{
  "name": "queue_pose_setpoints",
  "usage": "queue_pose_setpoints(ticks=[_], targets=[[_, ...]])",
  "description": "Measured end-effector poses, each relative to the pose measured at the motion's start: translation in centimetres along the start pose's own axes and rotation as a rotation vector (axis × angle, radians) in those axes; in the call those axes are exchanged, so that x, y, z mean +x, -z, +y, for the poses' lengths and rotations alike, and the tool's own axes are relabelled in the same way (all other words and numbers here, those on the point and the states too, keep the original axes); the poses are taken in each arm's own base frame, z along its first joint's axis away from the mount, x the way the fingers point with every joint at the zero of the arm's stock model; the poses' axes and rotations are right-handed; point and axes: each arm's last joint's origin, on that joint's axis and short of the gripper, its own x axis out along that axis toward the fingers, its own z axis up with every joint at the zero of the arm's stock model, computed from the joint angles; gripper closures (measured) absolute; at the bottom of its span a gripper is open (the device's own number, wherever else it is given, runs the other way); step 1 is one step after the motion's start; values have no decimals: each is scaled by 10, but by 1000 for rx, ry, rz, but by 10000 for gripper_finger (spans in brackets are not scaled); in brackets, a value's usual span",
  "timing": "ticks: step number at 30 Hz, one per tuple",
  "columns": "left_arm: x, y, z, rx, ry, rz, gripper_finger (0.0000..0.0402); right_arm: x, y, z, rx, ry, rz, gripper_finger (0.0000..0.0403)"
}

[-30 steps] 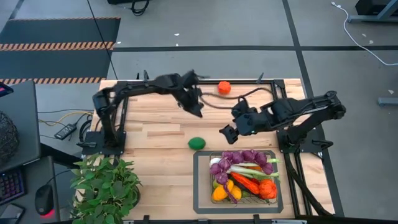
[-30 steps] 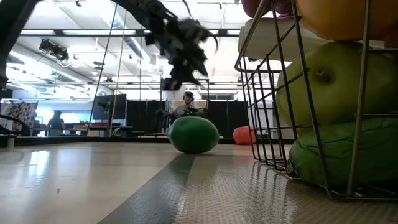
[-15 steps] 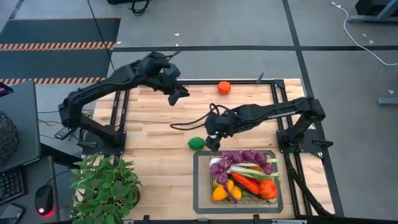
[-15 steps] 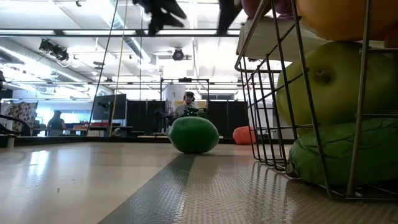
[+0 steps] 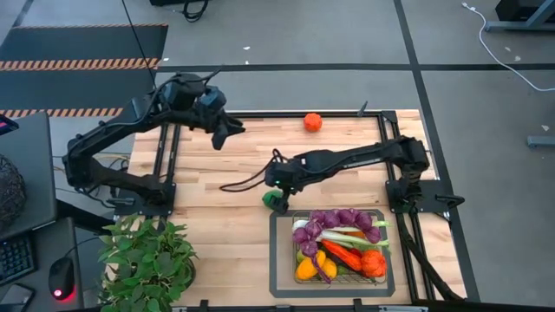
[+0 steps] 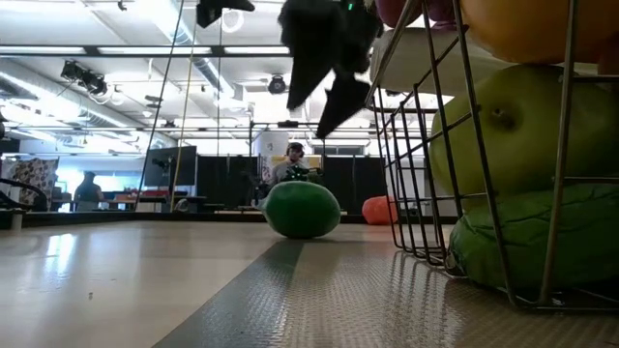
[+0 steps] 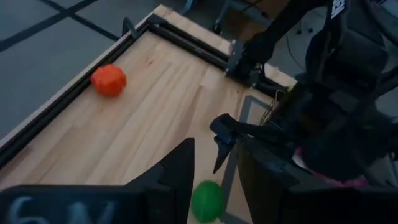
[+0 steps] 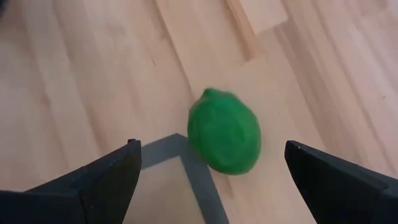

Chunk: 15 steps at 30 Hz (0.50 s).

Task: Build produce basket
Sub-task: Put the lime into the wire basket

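Note:
The green lime (image 5: 274,200) lies on the wood just off the basket's far-left corner, also seen in the low view (image 6: 302,209) and the right wrist view (image 8: 225,132). My right gripper (image 5: 280,185) hangs open above it without touching; its fingers (image 6: 327,92) point down, and they stand on either side of the lime in the right wrist view (image 8: 211,148). The wire basket (image 5: 282,260) near the table's near-right holds purple onions, leek, peppers and other produce. An orange tomato (image 5: 312,122) rests at the far edge. My left gripper (image 5: 220,135) is mostly closed, high over the far-left part of the table.
A potted plant (image 5: 147,256) stands at the near-left corner. The black rail frame (image 5: 260,113) runs around the tabletop. Bare wood (image 5: 208,217) stretches left of the lime. The basket's flat frame corner (image 8: 183,163) lies right beside the lime. People show in the room beyond (image 6: 87,186).
My right gripper has swung from mid-table toward the left and near edge and come down over the lime, staying open. My left arm has drawn back toward the table's far-left corner. The lime and the tomato have not moved.

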Motion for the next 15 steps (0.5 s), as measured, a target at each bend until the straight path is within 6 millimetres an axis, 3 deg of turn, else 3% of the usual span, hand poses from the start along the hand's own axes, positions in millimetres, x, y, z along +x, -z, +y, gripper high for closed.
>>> queue_pose_setpoints(ticks=[15], targets=[[-5,12,2,23,-30,106,276,58,-5,-25,28,40,87,3]])
